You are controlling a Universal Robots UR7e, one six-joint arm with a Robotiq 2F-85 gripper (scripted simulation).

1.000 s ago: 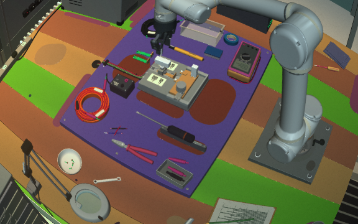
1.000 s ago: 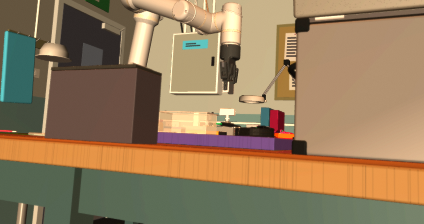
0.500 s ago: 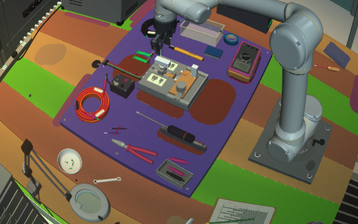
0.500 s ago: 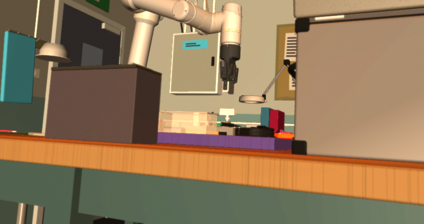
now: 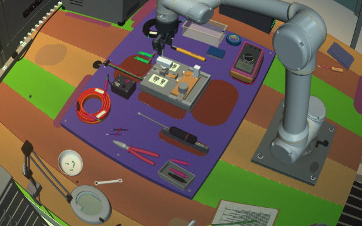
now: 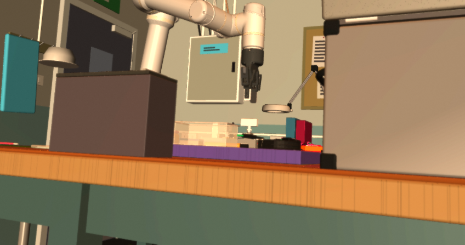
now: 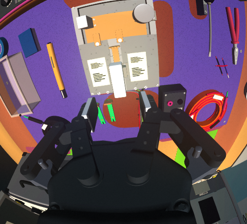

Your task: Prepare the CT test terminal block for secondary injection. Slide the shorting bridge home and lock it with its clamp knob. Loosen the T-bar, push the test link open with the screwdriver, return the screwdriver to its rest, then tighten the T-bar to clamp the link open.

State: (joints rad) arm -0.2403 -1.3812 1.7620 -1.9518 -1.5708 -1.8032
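The grey CT terminal block (image 5: 174,84) (image 7: 116,43) sits mid-mat, with an orange plate, a round grey clamp knob (image 5: 183,86) (image 7: 143,13), a white cube (image 5: 197,71) (image 7: 82,21) and a white T-bar (image 5: 164,61) (image 7: 117,79) (image 6: 249,122) at its far-left end. The black-handled screwdriver (image 5: 174,131) (image 7: 206,4) lies on its rest near the mat's front. My gripper (image 5: 159,49) (image 6: 253,96) (image 7: 117,108) hangs well above the T-bar end of the block, open and empty.
A clear box (image 5: 203,31) (image 7: 17,84) stands at the mat's far edge, next to a yellow pen (image 5: 189,53) (image 7: 56,69). A multimeter (image 5: 247,62), a small black box (image 5: 123,85) (image 7: 172,97), an orange cable coil (image 5: 93,104) (image 7: 207,109) and red pliers (image 5: 138,152) surround the block.
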